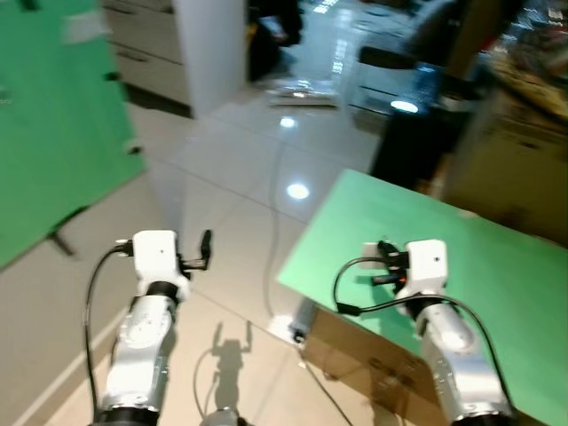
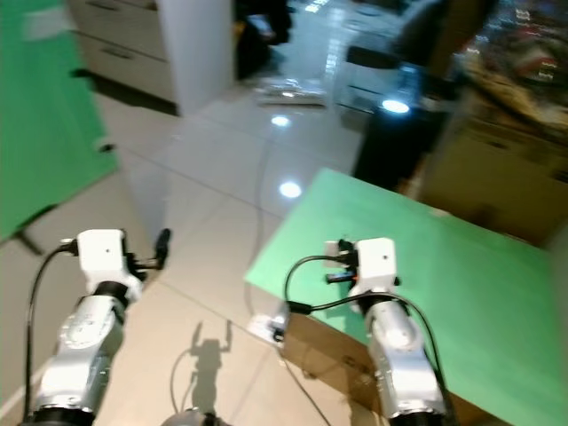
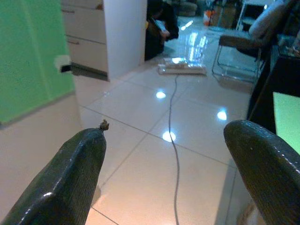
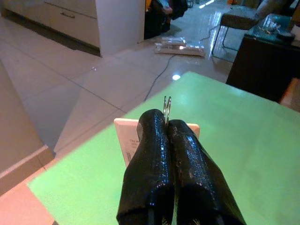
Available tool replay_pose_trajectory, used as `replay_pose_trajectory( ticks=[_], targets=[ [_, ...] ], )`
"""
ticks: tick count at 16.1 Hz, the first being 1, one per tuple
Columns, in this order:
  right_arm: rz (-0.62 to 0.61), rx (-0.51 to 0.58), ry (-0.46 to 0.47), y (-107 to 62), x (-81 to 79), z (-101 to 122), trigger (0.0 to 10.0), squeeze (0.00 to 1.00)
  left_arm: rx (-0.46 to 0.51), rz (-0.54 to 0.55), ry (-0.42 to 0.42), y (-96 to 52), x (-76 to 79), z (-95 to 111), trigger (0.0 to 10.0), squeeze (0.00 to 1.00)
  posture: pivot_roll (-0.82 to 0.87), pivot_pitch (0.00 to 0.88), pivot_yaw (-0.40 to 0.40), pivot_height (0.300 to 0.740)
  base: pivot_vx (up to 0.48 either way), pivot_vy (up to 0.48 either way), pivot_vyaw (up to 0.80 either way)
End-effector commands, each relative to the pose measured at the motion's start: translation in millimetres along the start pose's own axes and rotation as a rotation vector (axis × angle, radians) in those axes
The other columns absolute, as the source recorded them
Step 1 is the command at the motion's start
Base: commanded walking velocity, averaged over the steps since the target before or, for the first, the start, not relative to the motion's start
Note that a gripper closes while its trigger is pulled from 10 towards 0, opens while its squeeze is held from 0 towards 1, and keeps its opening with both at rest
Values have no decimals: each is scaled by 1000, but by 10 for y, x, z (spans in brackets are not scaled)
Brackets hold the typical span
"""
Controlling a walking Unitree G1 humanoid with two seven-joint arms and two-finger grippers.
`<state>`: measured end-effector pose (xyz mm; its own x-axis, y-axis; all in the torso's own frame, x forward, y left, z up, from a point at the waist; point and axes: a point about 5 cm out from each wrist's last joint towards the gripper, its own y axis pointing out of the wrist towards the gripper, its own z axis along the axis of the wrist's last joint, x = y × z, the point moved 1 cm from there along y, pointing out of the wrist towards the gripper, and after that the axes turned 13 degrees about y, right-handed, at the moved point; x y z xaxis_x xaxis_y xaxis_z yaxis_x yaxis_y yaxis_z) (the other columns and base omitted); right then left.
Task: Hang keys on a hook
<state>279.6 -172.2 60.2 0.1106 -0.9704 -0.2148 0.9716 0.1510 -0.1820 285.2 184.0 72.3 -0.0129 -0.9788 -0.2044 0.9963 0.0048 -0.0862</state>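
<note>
Keys: we see a thin metal ring (image 4: 166,107) poking up between the closed fingers of our right gripper (image 4: 167,129); the keys themselves are hidden.
Right gripper: clamped on that ring, held over the green tabletop (image 1: 497,266), above a small white card (image 4: 123,138).
Left gripper: fingers (image 3: 77,173) spread apart, empty, out over the glossy tiled floor (image 1: 240,160).
Handling: we judge the ring light, stiff and slippery, so a pinch on the wire itself suits it; anything dangling may swing.
Surfaces: matte green tabletop, cardboard box (image 1: 373,359) at its edge, shiny tiles.
Hook: we cannot make one out.
</note>
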Motion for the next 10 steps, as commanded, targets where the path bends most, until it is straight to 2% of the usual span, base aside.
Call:
replay_pose_trajectory(
  ticks=[1,4,6,7,8,10],
  targets=[
    [28,37,5,58,-60,82,0,0,12,-6,17,19,-16,13,10000,0,15,0,-21,740,0,480,419],
    [40,39,-4,74,-87,84,0,0,-2,-17,7,17,10,-14,10000,0,13,0,-16,740,0,480,423],
    [43,15,-8,85,-93,46,0,0,-24,-22,44,40,34,-35,10000,0,15,0,-16,740,0,0,419],
    [57,-64,-26,101,-127,-67,10000,0,-19,-24,29,64,59,-19,10000,0,19,0,-15,740,0,0,0],
    [65,-25,4,96,-141,-35,10000,0,-10,-24,31,68,59,-2,10000,0,19,0,-15,740,0,0,0],
    [68,-26,-5,105,-150,-28,10000,0,2,-21,32,68,41,22,10000,0,25,0,-19,740,0,-142,613]
  ],
)
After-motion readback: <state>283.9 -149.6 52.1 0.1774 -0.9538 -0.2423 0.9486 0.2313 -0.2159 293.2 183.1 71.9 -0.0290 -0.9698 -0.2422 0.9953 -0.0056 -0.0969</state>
